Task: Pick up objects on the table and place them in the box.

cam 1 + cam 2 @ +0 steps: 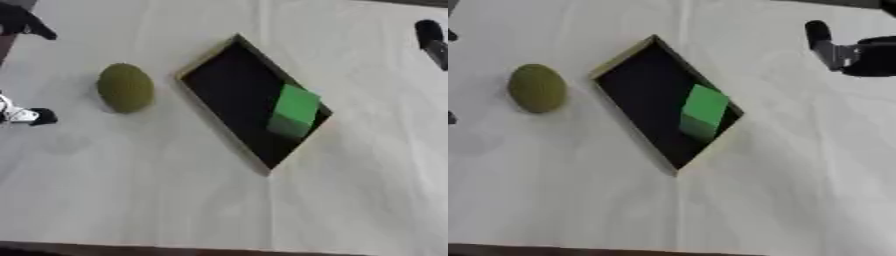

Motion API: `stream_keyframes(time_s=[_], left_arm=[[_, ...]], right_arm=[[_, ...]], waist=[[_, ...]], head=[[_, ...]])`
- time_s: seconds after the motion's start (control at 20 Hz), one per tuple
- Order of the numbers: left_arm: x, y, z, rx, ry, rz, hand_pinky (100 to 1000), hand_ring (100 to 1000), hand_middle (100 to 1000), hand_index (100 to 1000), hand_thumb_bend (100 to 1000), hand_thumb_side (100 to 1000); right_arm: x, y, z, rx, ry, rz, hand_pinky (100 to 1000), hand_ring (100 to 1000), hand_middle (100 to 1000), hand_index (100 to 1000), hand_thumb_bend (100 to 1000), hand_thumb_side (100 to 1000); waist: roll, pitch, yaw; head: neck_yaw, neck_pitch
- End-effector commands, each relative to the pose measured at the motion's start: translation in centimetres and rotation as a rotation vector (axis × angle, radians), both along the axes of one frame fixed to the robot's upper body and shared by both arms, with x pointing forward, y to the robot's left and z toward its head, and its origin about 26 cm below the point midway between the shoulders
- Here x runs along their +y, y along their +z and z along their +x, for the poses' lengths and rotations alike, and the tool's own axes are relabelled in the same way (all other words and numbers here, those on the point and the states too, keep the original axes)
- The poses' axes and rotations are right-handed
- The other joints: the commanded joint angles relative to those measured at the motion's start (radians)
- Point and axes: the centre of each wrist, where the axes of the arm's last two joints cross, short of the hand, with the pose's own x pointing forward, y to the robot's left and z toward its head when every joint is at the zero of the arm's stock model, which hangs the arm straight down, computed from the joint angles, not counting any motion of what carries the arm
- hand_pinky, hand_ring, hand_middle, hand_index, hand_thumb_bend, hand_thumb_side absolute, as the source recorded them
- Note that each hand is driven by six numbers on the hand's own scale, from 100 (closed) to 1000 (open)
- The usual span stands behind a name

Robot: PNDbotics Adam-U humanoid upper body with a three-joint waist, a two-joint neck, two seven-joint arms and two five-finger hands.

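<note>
A shallow black box with a tan rim (206, 58) lies askew mid-table. Inside it, a green block (293, 110) rests at the end nearer the right. An olive-green rounded object (126, 88) sits on the table just left of the box, apart from it. My left hand (24, 22) shows at the left edge, with dark fingers at the top corner and a white-and-black tip (26, 116) lower down; they are spread apart and hold nothing. My right hand (859, 52) hangs at the upper right, one finger (817, 32) bent, well clear of the box.
The pale table (157, 200) stretches wide in front of the box. Its dark front edge (131, 248) runs along the bottom of the view.
</note>
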Motion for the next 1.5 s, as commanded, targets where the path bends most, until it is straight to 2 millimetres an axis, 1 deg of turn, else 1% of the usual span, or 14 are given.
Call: stream_keyframes(time_s=[0.05, 0.2, 0.5, 0.75, 1.2, 1.4, 1.5], left_arm=[[-0.3, 0.7, 0.7, 0.008, -0.001, 0.016, 875, 871, 849, 912, 621, 395], [-1.2, 0.6, 1.6, 0.033, -0.021, 0.027, 876, 874, 853, 913, 619, 366], [-3.2, 0.4, 2.8, 0.077, -0.071, 0.03, 878, 879, 860, 916, 602, 377], [-4.2, 0.0, 3.9, 0.117, -0.083, 0.023, 876, 881, 861, 914, 590, 385], [-4.7, -1.3, 6.5, 0.153, -0.032, 0.021, 864, 860, 847, 907, 562, 363], [-4.9, -1.9, 7.5, 0.14, 0.004, 0.043, 851, 848, 832, 893, 513, 324], [-4.9, -2.2, 7.9, 0.138, 0.021, 0.059, 837, 837, 821, 883, 483, 278]], right_arm=[[0.0, 0.8, -0.5, -0.031, -0.002, 0.0, 835, 804, 753, 843, 100, 471], [0.0, 0.8, -0.4, -0.031, -0.004, 0.007, 834, 803, 752, 842, 100, 472], [0.1, 0.7, -0.4, -0.033, -0.009, 0.024, 834, 800, 751, 840, 100, 473], [0.1, 0.8, -0.4, -0.039, -0.006, 0.043, 834, 797, 749, 838, 100, 474], [0.3, 0.7, -0.3, -0.035, 0.007, 0.066, 833, 794, 746, 836, 100, 480], [0.4, 0.6, -0.3, -0.031, 0.013, 0.071, 833, 793, 745, 836, 100, 484], [0.4, 0.6, -0.2, -0.03, 0.015, 0.073, 833, 792, 745, 835, 100, 486]], waist=[[0.007, -0.028, -0.001], [0.008, -0.028, -0.002], [0.01, -0.028, -0.006], [0.011, -0.029, -0.009], [0.012, -0.028, -0.018], [0.012, -0.026, -0.02], [0.012, -0.025, -0.022]], head=[[0.002, 0.006], [0.002, 0.008], [0.006, 0.012], [0.012, 0.013], [0.023, 0.012], [0.025, 0.011], [0.026, 0.012]])
